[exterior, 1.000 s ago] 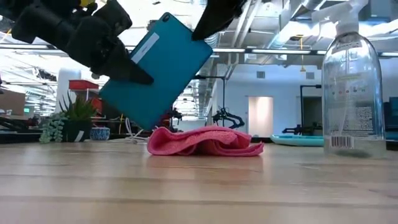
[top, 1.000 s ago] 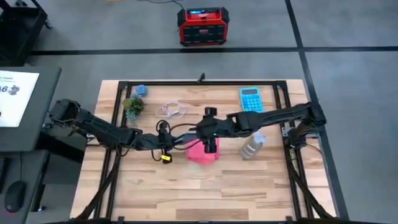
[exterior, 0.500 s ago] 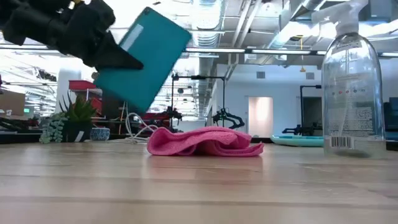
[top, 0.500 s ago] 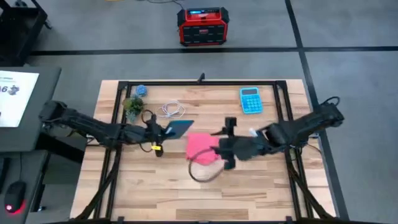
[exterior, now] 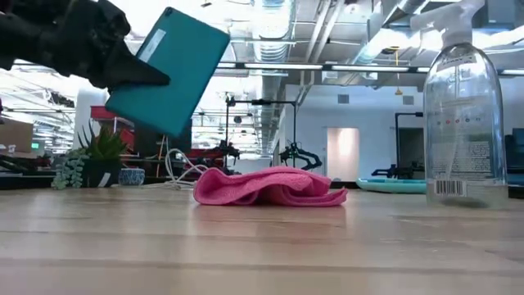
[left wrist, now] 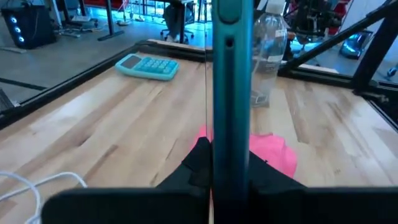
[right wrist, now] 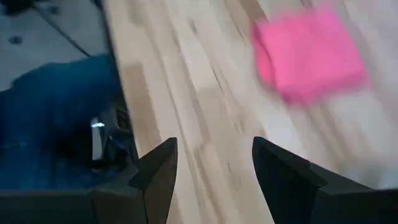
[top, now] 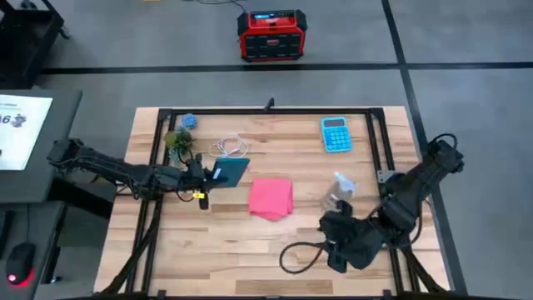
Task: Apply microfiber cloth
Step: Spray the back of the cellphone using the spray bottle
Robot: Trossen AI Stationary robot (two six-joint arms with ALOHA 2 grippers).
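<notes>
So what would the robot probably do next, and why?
Probably bring the right hand back over to the small bright pink microfiber cloth and pick it up. That hand is open, empty and off by the table's near right edge, the cloth lies loose on the wood, and the left hand holds the teal tablet up, waiting.

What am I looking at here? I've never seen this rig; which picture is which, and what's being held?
Two robot arms work at a wooden table. One picture looks straight down, one looks level across the tabletop, and two come from the wrists. The left gripper holds a teal tablet tilted above the table. The right gripper is open and empty near the front right corner. The pink cloth lies mid-table, beside a spray bottle. Behind are a calculator, a white cable and a small plant.
</notes>
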